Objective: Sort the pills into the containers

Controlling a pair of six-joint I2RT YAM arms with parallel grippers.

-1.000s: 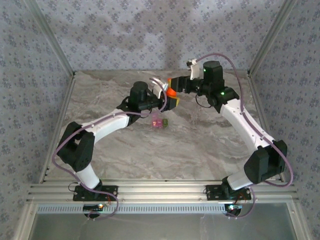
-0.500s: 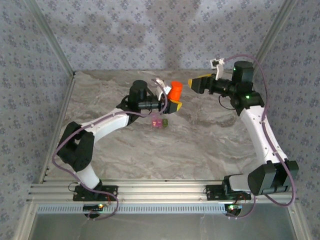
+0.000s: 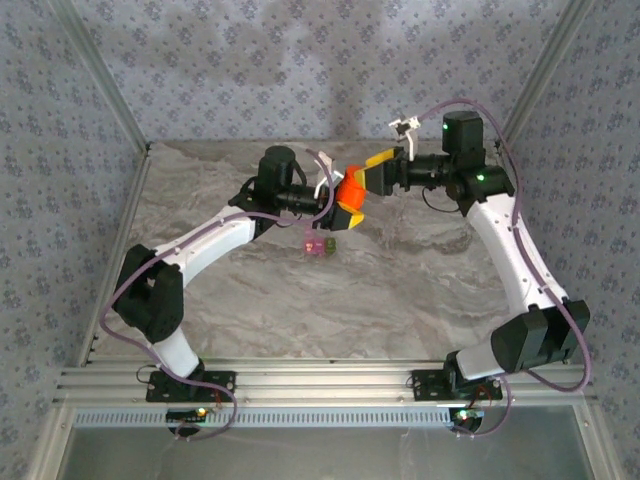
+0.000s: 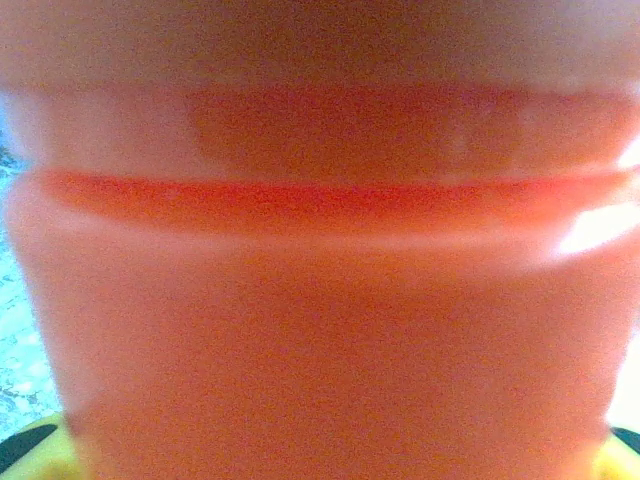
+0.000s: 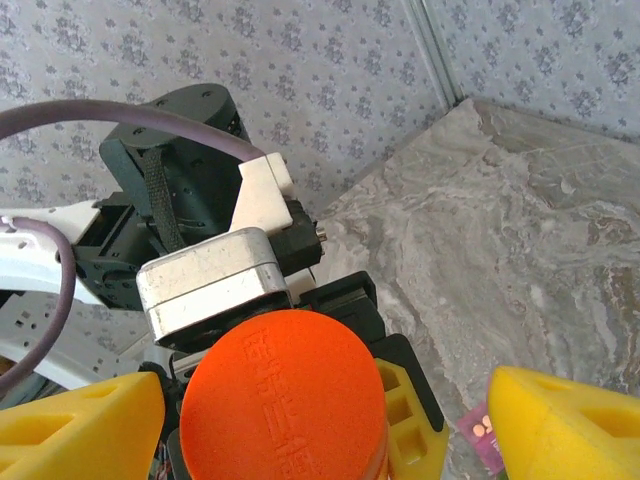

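My left gripper [image 3: 343, 206] is shut on the orange bottle [image 3: 350, 188], held above the table and tipped toward the right arm. In the left wrist view the bottle's wall [image 4: 320, 300] sits right against the lens, with yellow fingertips [image 4: 30, 448] at the bottom corners. My right gripper [image 3: 372, 176] is open, and its yellow fingers [image 5: 85, 430] stand on either side of the round orange cap [image 5: 285, 395] without touching it. The containers [image 3: 319, 244], a small pink and green pair, sit on the table below the bottle. Their pink corner [image 5: 482, 432] peeks out past my right finger.
The marble table [image 3: 400, 280] is boxed in by patterned walls [image 3: 300, 70] at the back and sides. An aluminium rail [image 3: 320, 385] runs along the near edge by the arm bases.
My right gripper had drawn away to the right half a second ago and has now come back to the bottle's cap. My left gripper has tipped the bottle toward it.
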